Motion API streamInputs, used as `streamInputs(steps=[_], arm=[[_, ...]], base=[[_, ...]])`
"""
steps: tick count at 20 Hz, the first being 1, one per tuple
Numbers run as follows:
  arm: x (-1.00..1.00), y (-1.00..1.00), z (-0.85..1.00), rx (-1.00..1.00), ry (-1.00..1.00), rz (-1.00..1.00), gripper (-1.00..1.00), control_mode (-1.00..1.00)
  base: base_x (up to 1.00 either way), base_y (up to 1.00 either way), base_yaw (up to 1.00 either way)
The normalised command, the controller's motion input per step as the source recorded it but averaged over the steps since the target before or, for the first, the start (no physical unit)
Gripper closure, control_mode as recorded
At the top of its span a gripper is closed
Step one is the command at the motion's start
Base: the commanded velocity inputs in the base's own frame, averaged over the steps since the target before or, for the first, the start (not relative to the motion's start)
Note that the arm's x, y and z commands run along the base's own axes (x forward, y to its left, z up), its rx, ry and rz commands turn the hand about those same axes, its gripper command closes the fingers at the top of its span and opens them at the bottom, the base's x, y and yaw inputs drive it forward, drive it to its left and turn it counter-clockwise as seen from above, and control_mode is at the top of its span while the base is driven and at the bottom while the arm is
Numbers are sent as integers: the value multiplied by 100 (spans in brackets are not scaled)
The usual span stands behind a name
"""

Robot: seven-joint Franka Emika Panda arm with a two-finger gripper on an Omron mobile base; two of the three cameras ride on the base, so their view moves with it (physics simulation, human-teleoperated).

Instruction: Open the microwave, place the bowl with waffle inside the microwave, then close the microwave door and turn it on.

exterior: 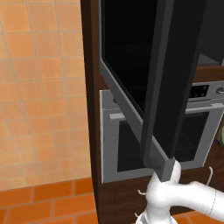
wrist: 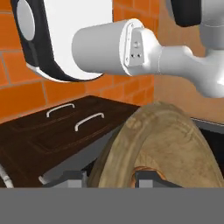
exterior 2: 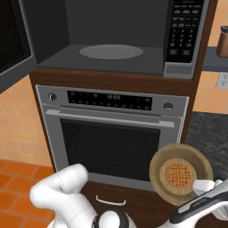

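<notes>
The microwave (exterior 2: 111,51) stands open, its grey cavity and round turntable showing. Its control panel is on the right. The microwave door (exterior 2: 13,40) is swung out to the left; in the left base view the door (exterior: 127,52) juts toward the camera with its black glass showing. The bowl with waffle (exterior 2: 180,173) hangs low in front of the oven, below and right of the cavity, tipped so its inside faces the camera. My gripper (exterior 2: 198,189) is shut on the bowl's lower right rim. In the hand view the tan bowl (wrist: 162,144) rises between the gripper (wrist: 109,178) tips.
A silver oven (exterior 2: 111,118) with a bar handle sits right under the microwave. Dark wood drawers (exterior 2: 109,201) lie below it. A dark counter (exterior 2: 209,133) runs off to the right. Orange tiled floor (exterior: 43,197) lies to the left. My white arm (exterior 2: 67,187) bends low in front.
</notes>
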Motion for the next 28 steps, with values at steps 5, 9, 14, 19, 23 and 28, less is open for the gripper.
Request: streamInputs(steps=[5,9,14,19,23,28], arm=[[-29,77,61,-2,0,14,100,-100],[-2,80,65,-4,0,3,100,-100],[0,89,71,-9,0,-2,100,-100],[-6,80,84,-4,0,-1,100,-100],[-16,76,72,0,1,-4,100,-100],[-7,64,44,0,0,-17,100,-100]], base=[[0,0,0],[0,0,0],[0,0,0],[0,0,0],[0,0,0],[0,0,0]])
